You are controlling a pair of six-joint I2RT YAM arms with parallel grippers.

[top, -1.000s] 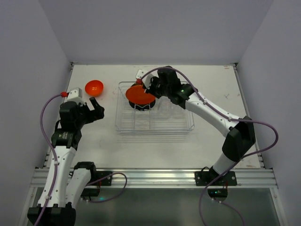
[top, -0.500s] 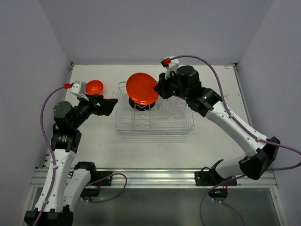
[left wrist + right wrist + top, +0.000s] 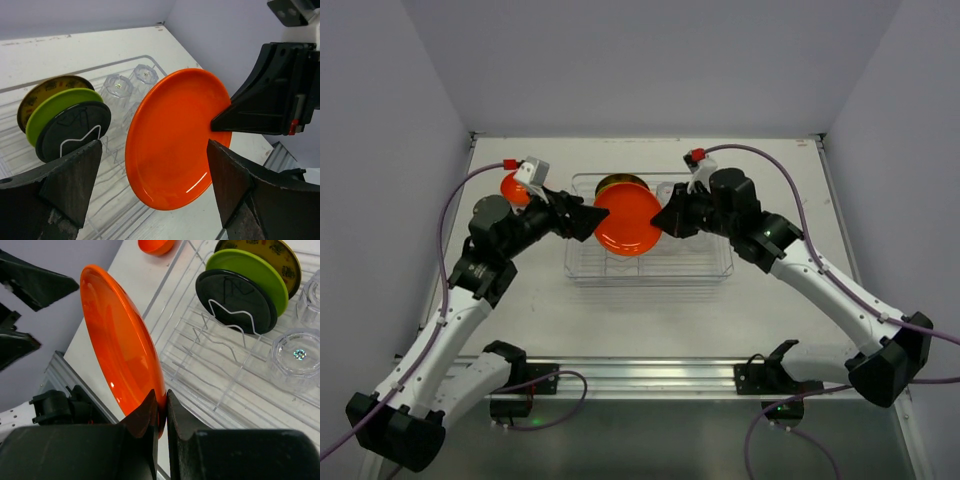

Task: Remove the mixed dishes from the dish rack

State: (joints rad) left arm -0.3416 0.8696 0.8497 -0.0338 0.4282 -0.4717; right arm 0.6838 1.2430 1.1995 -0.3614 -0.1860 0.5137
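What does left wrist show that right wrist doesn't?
Left wrist only: the orange plate nearly face-on, framed between the open left fingers, which sit clear of it. Right wrist only: the orange bowl beyond the dish rack, and the plate edge-on. Both: right fingers shut on the plate's rim; black plate, green plate and yellow-brown plate standing in the rack; clear cups.
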